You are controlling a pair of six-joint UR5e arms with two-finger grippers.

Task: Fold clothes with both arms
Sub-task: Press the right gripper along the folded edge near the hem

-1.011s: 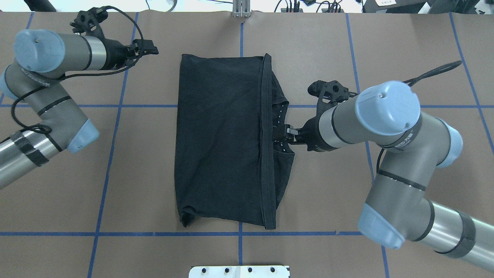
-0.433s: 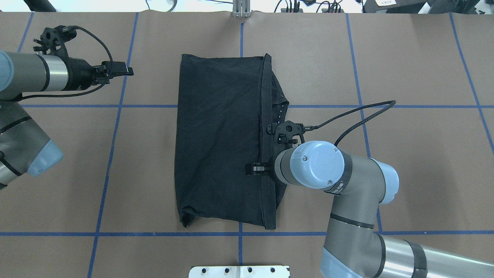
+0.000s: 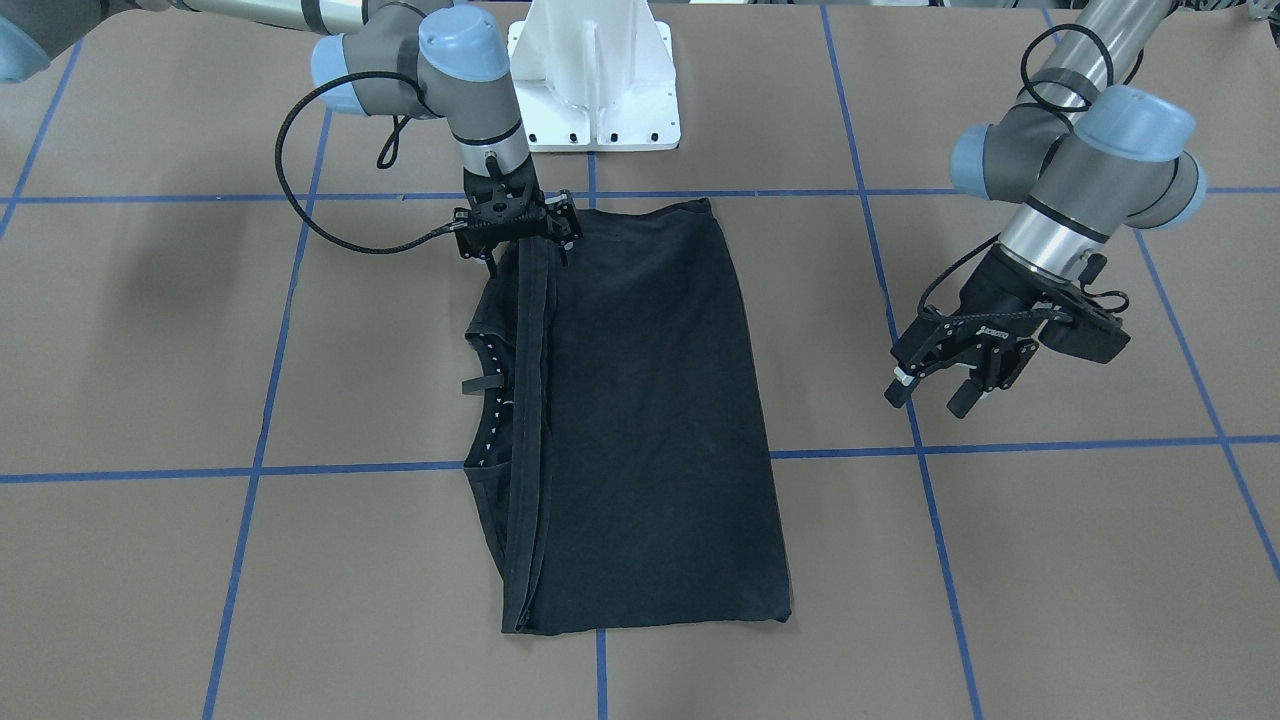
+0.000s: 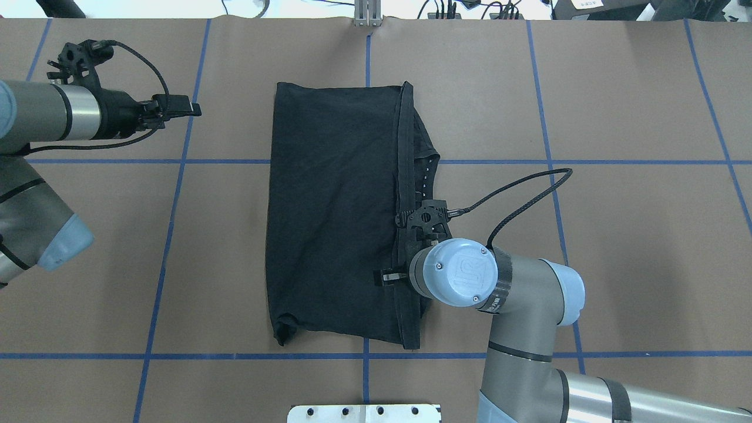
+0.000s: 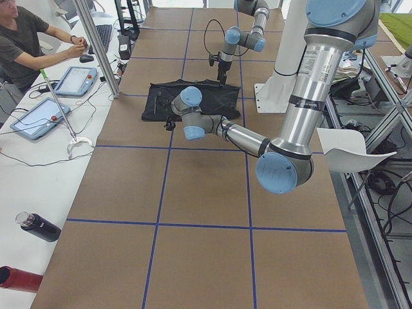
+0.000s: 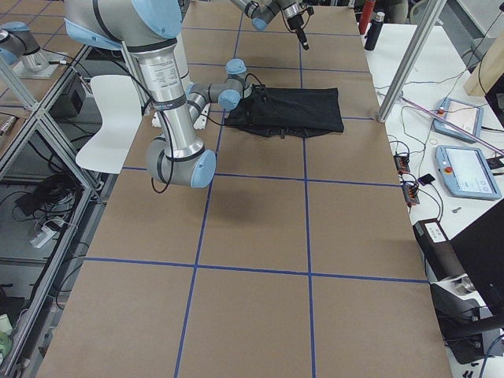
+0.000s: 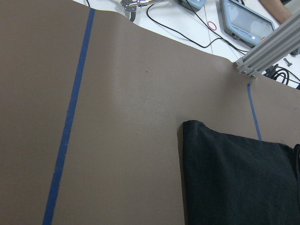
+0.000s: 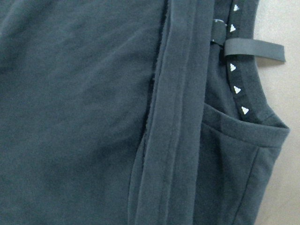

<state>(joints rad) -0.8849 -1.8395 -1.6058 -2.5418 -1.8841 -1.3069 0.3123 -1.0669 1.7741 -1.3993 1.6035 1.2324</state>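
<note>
Where the T-shirt [image 4: 335, 217] lies: mid-table [image 4: 617, 264], folded into 1 long black panel, its collar [image 4: 427, 170] poking out on the robot's right side.
Right gripper [image 3: 528, 264]: points straight down at the shirt's robot-side end. The jaws look spread, with 1 finger on each side of the doubled hem band [image 3: 535, 330], and are not closed on it.
Contact: tips are at cloth level; whether touching or just above, cannot tell.
Left gripper [image 3: 925, 403]: jaws wide apart and empty, hanging over bare table well apart from the shirt.
Overhead view: the right arm's wrist cap [image 4: 458, 279] covers its gripper, and only 1 fingertip [image 4: 385, 276] sticks out over the cloth.
Right wrist view: hem band, collar tape with white triangles [image 8: 236, 89] and a grey loop [image 8: 255, 49]; fingers out of frame.
Left wrist view: table and 1 shirt corner [image 7: 197, 129]; fingers out of frame.
Side views: both grippers are too small to read.
</note>
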